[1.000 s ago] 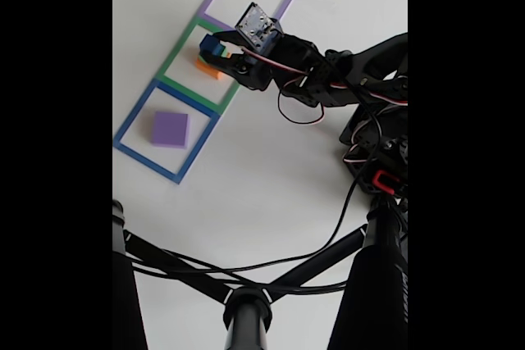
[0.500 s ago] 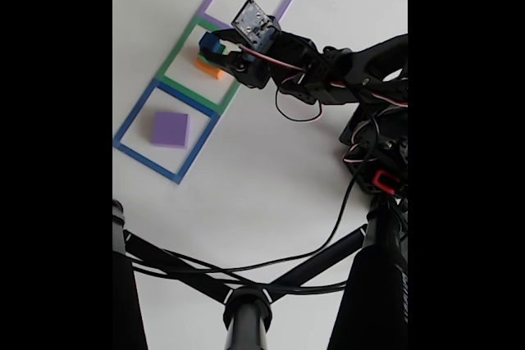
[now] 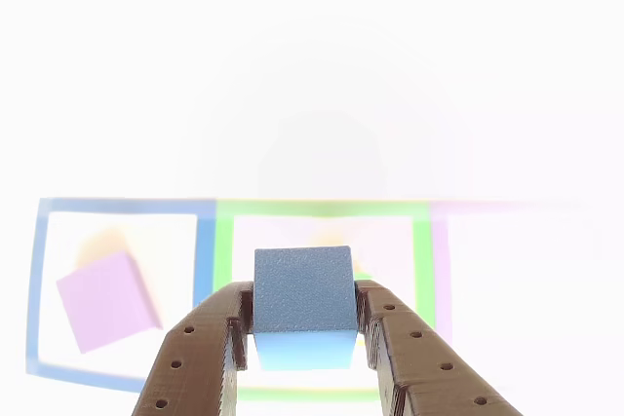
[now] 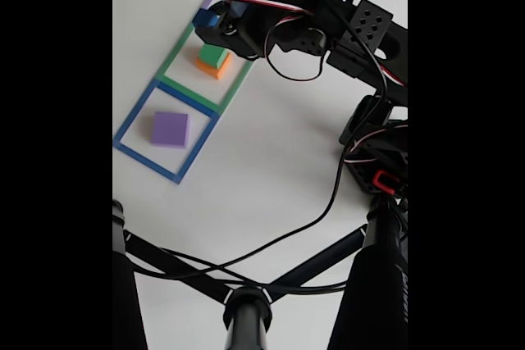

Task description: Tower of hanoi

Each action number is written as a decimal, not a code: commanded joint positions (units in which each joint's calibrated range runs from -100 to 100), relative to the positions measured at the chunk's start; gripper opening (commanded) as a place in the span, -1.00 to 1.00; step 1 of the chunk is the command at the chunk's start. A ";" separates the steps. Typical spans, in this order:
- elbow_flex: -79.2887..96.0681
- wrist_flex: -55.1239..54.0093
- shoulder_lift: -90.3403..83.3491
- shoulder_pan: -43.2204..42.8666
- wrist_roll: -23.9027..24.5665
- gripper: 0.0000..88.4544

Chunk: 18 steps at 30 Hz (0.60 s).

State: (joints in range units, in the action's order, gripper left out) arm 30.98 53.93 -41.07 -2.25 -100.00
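While the pincer (image 3: 303, 323) grips the small blue cube (image 3: 303, 289) between both fingers, lifted off the white tabletop (image 4: 271, 170), a green block (image 4: 214, 56) sits on the orange block (image 4: 212, 69) inside the green outline (image 4: 175, 61). Overexposure blurs the other view, but the purple slab (image 4: 171, 129) seems to lie flat inside the blue outline (image 4: 131, 120).

I see a small blue matte foam cube (image 3: 303, 289) with grainy faces, between brown layered printed-plastic gripper fingers (image 3: 200, 353).
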 commanded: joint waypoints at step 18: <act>-34.89 35.70 -1.28 -14.72 0.00 -0.95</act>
State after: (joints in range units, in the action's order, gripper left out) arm -1.31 89.57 -41.24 -14.70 -100.00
